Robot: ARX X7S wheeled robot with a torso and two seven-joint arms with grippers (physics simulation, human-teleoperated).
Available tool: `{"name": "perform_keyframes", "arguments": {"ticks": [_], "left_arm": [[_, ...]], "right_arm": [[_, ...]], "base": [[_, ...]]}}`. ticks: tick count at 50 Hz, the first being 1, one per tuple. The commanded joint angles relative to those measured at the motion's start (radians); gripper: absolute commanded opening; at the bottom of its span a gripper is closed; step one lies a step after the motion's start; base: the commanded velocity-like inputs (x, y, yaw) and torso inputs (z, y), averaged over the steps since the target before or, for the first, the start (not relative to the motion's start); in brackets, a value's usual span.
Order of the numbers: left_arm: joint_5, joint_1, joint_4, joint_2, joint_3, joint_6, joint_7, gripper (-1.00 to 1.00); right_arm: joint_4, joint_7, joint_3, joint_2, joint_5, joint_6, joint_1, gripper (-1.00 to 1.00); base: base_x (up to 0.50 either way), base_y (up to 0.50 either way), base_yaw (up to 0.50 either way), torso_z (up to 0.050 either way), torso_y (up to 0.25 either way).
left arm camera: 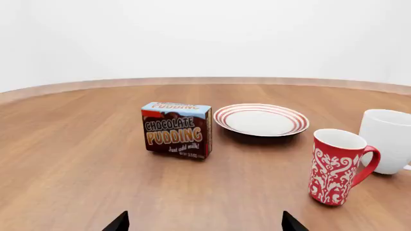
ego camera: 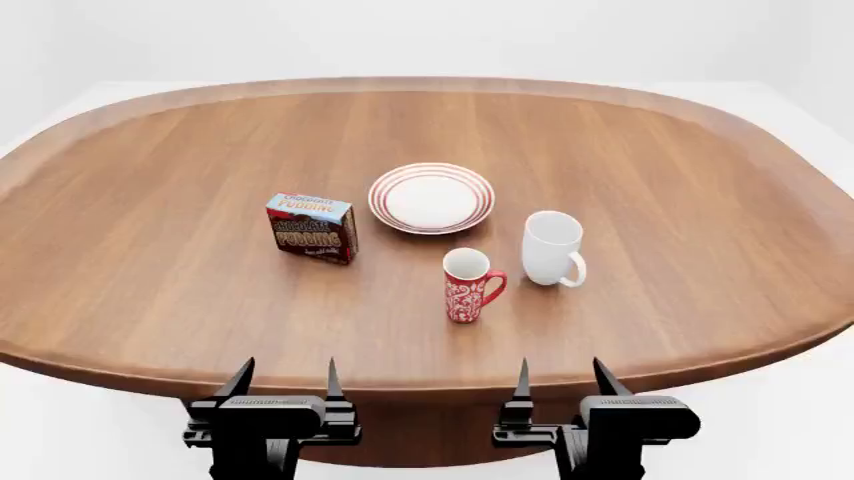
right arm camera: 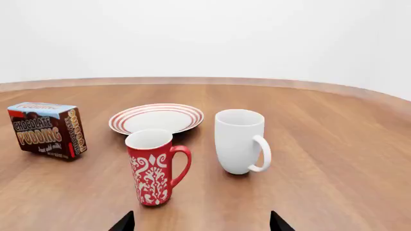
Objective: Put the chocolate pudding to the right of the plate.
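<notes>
From the left wrist camera, the left jaws show only as two dark tips set wide apart, with nothing between them. Ahead of them on the wooden bench stands the chocolate pudding, upright, its lettered face turned toward the jaws. Just beside it, on the side toward the right arm, lies the plate; the two look close, though whether they touch is hard to tell from this low angle. Nearer the jaws and further to that side stand a red patterned mug and a white mug.

From the head camera, both arms hang at the near edge of the bench, well apart from everything on it. The left jaws and the right jaws are each spread wide and empty. The pudding sits ahead of the left jaws, left of the plate with a narrow gap. The red mug and white mug stand ahead of the right jaws, nearer than the plate.

From the right wrist camera, the right jaws are wide, the red mug straight ahead, the pudding far off toward the left arm.
</notes>
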Motion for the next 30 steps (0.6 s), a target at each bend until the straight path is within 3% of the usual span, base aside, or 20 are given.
{"name": "perform_keyframes", "arguments": {"ticks": [1,25,30], "left_arm": [[-0.019,-0.002,-0.001,-0.016,0.016,-0.003,-0.016,1.0],[-0.053,0.002,-0.017,-0.069,0.089,0.021,-0.069,1.0],[-0.057,0.001,-0.025,-0.074,0.098,0.027,-0.077,1.0]], "right_arm": [[0.006,0.033,-0.02,0.015,0.001,0.015,0.006,1.0],[0.049,0.096,-0.082,0.062,0.059,0.007,0.007,1.0],[0.058,0.098,-0.095,0.067,0.068,0.026,0.015,1.0]], "base": [[0.0,0.0,0.0,0.0,0.0],[0.0,0.0,0.0,0.0,0.0],[0.0,0.5,0.0,0.0,0.0]]}}
